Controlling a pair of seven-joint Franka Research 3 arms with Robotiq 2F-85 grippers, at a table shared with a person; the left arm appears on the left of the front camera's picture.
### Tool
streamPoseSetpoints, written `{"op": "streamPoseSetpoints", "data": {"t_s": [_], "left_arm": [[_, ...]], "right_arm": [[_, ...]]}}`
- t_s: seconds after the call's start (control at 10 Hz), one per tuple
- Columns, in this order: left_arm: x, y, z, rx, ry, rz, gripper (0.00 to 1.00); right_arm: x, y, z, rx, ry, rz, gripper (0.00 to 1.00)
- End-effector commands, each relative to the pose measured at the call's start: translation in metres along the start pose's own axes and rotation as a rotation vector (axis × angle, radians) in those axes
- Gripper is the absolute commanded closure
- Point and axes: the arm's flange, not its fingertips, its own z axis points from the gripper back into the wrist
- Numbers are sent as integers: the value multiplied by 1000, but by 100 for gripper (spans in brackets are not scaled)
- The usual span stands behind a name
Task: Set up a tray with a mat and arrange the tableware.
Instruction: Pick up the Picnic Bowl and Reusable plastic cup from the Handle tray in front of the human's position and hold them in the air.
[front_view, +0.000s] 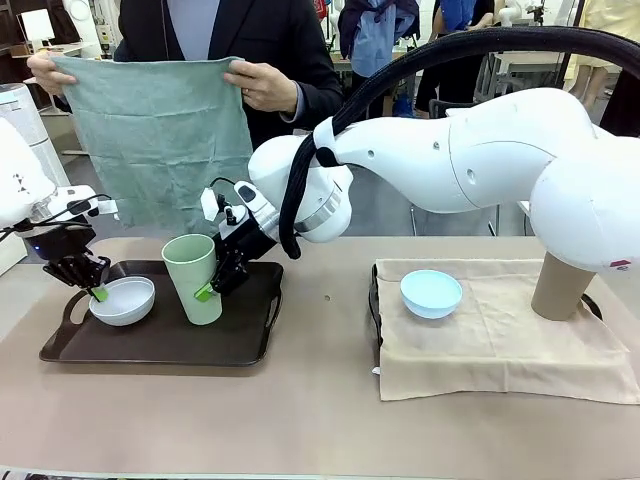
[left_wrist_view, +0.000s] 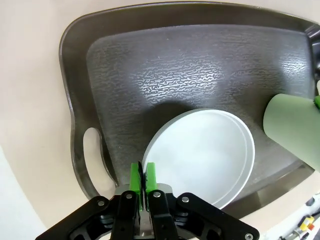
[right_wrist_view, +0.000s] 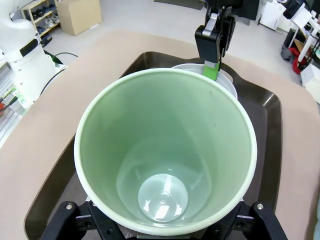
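Pinching tall pale-green plastic cup (front_view: 193, 277) w/ right pincer (front_view: 219, 281), frame centre-left; lift straight, clear of dark tray (front_view: 250, 340).

Left pincer (left_wrist_view: 144, 176) pinched shut; right pincer (front_view: 222, 278) clamped, arm reaching across.

No text, label, brand, number or sign can be read in any of the pictures. The dark textured plastic tray (front_view: 250, 335), the pale green tall handleless cup (front_view: 193, 276), the white round bowl (front_view: 123, 299), the light blue round bowl (front_view: 431, 293) and the beige cloth mat (front_view: 500, 345) all show plain surfaces. A small red mark on the right arm's white casing (front_view: 619, 264) is too small to make out.
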Motion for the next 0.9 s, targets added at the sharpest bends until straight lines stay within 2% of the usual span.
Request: {"op": "streamPoseSetpoints", "data": {"t_s": [0.0,0.1,0.3,0.5,0.8], "left_arm": [[-2,3,4,4,-10,-17,100],[-6,-7,20,-58,-1,-1,100],[-15,-28,77,-85,-49,-36,100],[-20,-54,149,-60,-105,-99,100],[-33,-85,241,50,-194,-108,100]], "right_arm": [[-2,-4,0,1,-22,22,100],[4,-1,8,14,-59,-14,30],[42,17,47,-20,-70,-39,30],[79,33,97,-98,-39,-32,30],[128,64,142,-152,30,-8,30]]}}
